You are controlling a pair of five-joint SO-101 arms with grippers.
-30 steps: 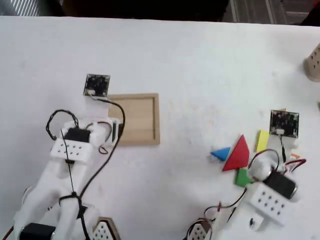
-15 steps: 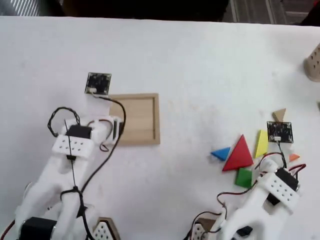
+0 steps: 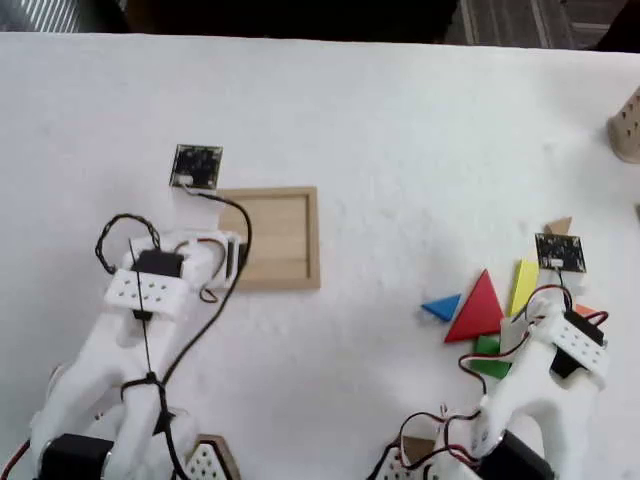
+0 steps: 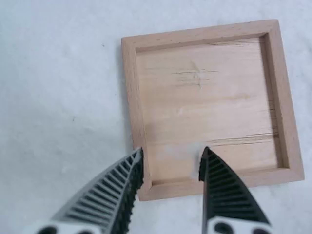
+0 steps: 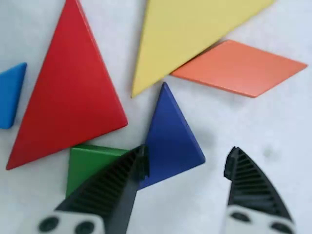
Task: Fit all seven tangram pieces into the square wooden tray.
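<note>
The white table carries the square wooden tray left of centre, with the left gripper spread wide over one tray corner. Close together on the right lie the red triangle, yellow triangle, orange parallelogram, dark blue triangle, green square and light blue triangle. The right gripper gapes over the dark blue one. Beyond them sits what may be a brown piece.

No readable text or signs.
</note>
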